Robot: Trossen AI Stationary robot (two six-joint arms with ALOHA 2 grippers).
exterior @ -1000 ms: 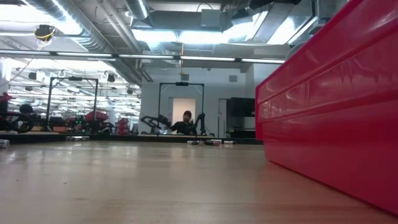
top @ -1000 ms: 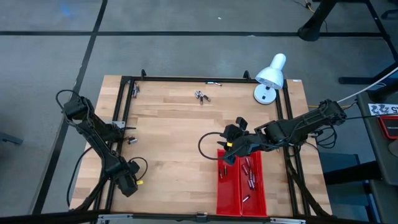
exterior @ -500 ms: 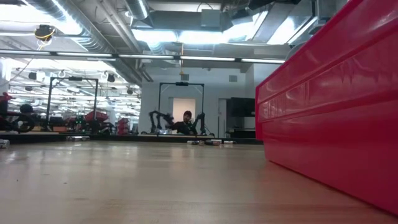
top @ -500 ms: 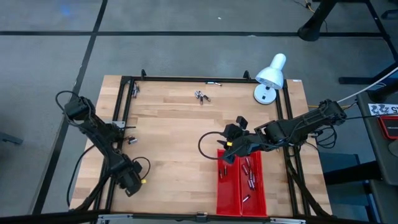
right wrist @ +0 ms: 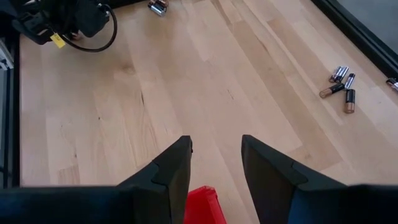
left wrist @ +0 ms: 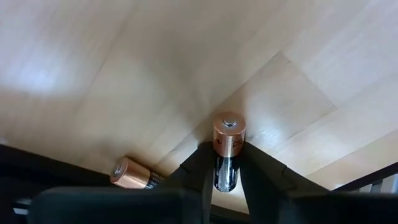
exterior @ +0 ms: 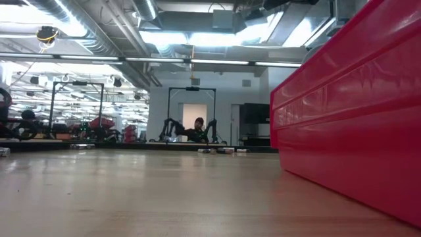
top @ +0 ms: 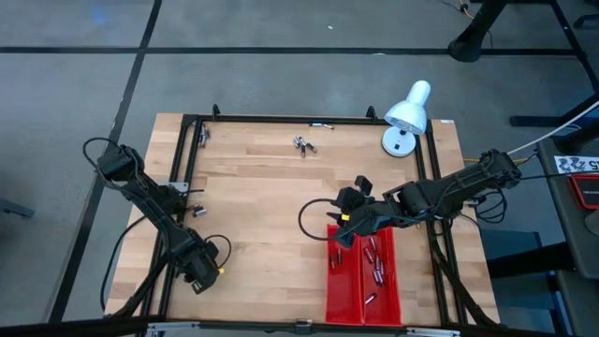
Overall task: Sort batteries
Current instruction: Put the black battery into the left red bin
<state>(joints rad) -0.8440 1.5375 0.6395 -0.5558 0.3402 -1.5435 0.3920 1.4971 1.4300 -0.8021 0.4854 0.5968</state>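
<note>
My left gripper [top: 203, 272] is over the table's near-left corner, shut on one battery [left wrist: 227, 149] with a copper-coloured end. A second copper-ended battery [left wrist: 130, 173] shows close beside its fingers. My right gripper [top: 344, 227] hangs open over the far end of the red tray [top: 363, 281], whose corner [right wrist: 202, 200] sits between its fingers. Several batteries [top: 374, 260] lie in the tray. Loose batteries lie on the wood: a cluster [top: 302, 144] near the far edge, also in the right wrist view [right wrist: 341, 84], and a few [top: 198, 211] by the left rail. My left gripper pinches the battery by its dark body [left wrist: 225, 176] between the two fingers, which lie along it. Its copper-coloured end [left wrist: 229, 129] sticks out past the fingertips. Whether the battery touches the table, I cannot tell.
A white desk lamp [top: 404, 117] stands at the far-right corner. A black frame [top: 281, 120] runs around the wooden table top [top: 262, 197]. In the low view the red tray's wall [exterior: 348, 118] fills the right side. Open wood lies between the two arms.
My left gripper has moved a little toward the table's right, staying near the near edge. My right arm has kept still.
</note>
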